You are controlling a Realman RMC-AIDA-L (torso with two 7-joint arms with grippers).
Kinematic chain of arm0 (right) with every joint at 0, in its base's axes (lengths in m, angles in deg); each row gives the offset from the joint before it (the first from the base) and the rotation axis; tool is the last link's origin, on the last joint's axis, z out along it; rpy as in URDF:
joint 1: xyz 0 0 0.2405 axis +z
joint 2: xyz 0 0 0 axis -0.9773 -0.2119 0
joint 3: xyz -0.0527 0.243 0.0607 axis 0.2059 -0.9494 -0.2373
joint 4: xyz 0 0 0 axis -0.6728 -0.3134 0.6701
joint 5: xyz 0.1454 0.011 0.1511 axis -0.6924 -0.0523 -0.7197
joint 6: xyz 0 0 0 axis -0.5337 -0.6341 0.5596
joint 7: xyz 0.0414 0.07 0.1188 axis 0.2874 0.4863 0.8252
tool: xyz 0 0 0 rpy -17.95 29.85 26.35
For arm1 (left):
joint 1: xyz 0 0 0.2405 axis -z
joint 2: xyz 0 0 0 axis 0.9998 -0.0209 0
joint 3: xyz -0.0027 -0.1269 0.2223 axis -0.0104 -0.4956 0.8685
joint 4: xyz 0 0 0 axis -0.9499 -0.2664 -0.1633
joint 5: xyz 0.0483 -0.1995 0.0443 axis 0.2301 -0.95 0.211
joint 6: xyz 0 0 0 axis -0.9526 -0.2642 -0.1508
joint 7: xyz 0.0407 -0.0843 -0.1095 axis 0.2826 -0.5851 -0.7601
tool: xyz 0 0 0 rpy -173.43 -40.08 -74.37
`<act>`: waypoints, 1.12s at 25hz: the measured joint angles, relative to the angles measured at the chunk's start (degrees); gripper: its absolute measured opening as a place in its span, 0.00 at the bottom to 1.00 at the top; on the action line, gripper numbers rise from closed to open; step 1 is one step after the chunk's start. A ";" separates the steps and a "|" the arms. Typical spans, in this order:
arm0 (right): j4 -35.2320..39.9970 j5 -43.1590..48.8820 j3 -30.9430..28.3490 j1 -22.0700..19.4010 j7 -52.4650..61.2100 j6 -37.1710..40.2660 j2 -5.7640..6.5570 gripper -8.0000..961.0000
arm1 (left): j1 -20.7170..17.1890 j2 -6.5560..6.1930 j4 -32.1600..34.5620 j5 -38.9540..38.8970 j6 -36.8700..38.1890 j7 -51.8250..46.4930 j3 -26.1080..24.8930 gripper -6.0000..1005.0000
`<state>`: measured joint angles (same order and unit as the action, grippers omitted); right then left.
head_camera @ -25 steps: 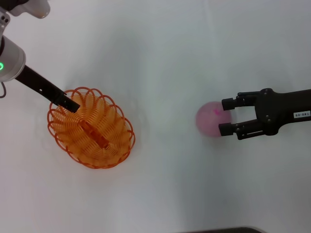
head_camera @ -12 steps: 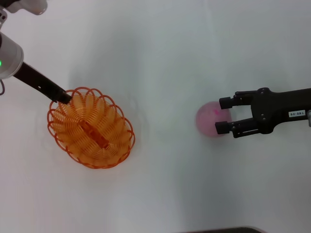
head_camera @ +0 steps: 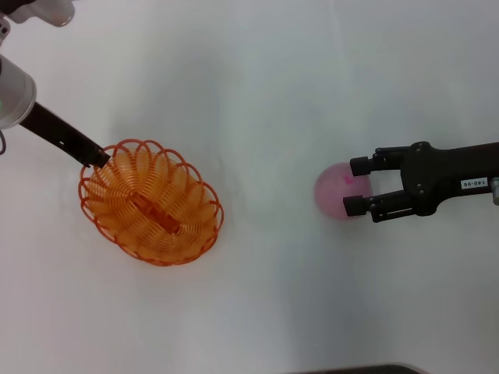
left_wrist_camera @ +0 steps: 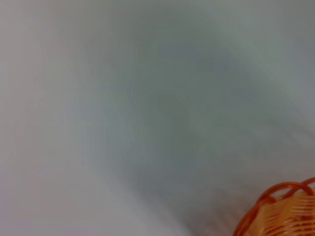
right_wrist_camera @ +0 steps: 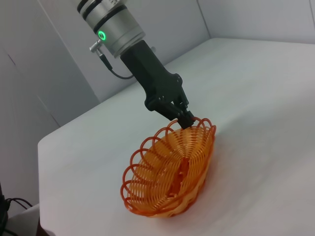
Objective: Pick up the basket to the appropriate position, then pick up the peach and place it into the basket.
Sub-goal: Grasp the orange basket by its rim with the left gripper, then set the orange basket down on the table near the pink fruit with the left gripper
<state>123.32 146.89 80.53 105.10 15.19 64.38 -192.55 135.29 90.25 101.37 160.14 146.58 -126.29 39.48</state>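
Note:
The orange wire basket sits at the left of the white table. My left gripper is shut on its far-left rim. The right wrist view shows this grip pinching the scalloped edge of the basket. A bit of the rim shows in the left wrist view. The pale pink peach lies on the table at the right. My right gripper is open, with both fingertips in the air above the peach's right half.
The white table's edge and a grey wall show behind the left arm in the right wrist view. A dark strip lies at the table's near edge.
The basket has shifted slightly to the right with my left gripper on its rim. My right gripper has slid a little left above the peach.

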 joint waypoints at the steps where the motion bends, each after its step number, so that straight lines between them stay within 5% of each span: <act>1: 0.00 0.00 0.00 0.00 0.00 -0.03 0.00 0.92 | 0.04 0.00 0.15 -0.05 0.29 0.01 -0.02 0.05; 14: 0.00 0.00 -0.04 0.17 -0.02 -0.51 -0.15 0.92 | -0.59 1.36 10.76 -2.39 8.16 0.35 -9.48 0.04; 28: 0.00 -0.07 -0.09 0.26 -0.12 -0.71 -0.27 0.92 | -1.90 0.59 12.39 -7.67 9.83 -11.04 -20.20 0.04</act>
<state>123.32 146.82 80.44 105.36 15.07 63.67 -192.82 133.38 90.84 113.76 152.47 156.40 -137.34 19.28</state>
